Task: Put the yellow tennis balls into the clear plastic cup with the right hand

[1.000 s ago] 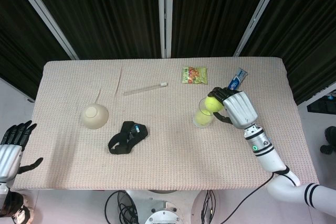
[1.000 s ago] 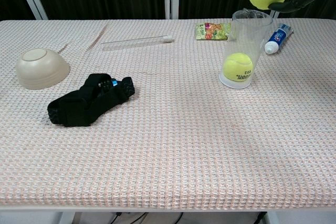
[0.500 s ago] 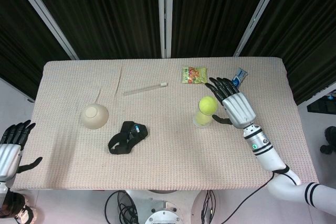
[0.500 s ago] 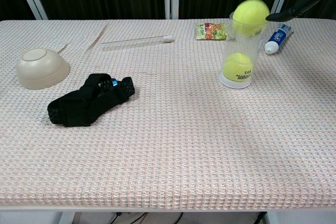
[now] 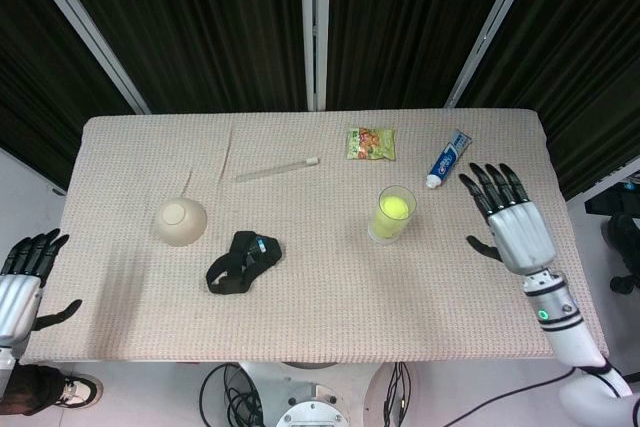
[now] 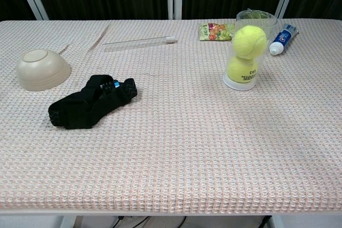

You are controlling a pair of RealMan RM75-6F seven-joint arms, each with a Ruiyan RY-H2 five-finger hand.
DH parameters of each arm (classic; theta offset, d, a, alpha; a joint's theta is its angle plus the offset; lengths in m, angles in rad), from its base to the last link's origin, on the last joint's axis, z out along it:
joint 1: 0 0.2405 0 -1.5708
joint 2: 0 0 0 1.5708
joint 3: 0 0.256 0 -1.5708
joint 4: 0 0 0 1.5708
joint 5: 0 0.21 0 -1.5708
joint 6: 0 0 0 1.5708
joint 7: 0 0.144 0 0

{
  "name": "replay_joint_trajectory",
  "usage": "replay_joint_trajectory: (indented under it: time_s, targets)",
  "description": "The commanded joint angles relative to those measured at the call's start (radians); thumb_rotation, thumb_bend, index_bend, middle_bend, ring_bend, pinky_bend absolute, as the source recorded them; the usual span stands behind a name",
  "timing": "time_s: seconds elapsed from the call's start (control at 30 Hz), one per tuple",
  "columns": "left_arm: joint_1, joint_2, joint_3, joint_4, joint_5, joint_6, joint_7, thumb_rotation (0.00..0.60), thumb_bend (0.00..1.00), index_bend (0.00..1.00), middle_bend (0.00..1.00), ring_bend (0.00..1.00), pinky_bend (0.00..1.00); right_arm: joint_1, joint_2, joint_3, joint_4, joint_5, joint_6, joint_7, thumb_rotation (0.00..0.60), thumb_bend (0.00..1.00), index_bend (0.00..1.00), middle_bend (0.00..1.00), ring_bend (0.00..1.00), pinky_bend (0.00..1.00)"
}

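The clear plastic cup [image 6: 255,25] stands upright right of the table's middle, also seen from above as the cup [image 5: 384,229]. Two yellow tennis balls are stacked inside it: the upper ball [image 6: 249,41] sits on the lower ball [image 6: 243,71]; from above only the top ball [image 5: 393,211] shows. My right hand [image 5: 515,218] is out to the right of the cup, well apart from it, fingers spread and holding nothing. My left hand [image 5: 22,277] hangs off the table's left edge, fingers apart, empty. Neither hand appears in the chest view.
A toothpaste tube [image 5: 447,159] lies behind and right of the cup, a snack packet [image 5: 370,142] behind it. A clear tube [image 5: 277,168] lies at the back middle. A beige upturned bowl [image 5: 179,222] and a black strap [image 5: 241,261] sit on the left half.
The right hand let go of the second ball, which dropped into the cup onto the first. The hand then drew away to the right, fingers spread. The left hand stayed put.
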Motion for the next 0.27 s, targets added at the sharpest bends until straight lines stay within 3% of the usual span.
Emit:
replay_joint_trajectory:
  time_s: [0.03,0.17,0.27]
  targets:
    - [-0.001,-0.005,-0.001,0.006,0.004,0.004,0.008,0.600,0.18,0.01,0.00,0.00,0.00,-0.136,0.036,-0.067,0.039,0.101,0.045,-0.044,0.600,0.05,0.00,0.00,0.00,0.00]
    - [-0.002,-0.022,-0.005,0.025,0.012,0.018,0.019,0.600,0.18,0.01,0.00,0.00,0.00,-0.210,0.044,-0.084,0.041,0.155,0.058,-0.014,0.600,0.05,0.00,0.00,0.00,0.00]
    - [-0.006,-0.028,-0.005,0.029,0.011,0.010,0.029,0.600,0.17,0.01,0.00,0.00,0.00,-0.222,0.040,-0.084,0.062,0.132,0.074,0.009,0.600,0.05,0.00,0.00,0.00,0.00]
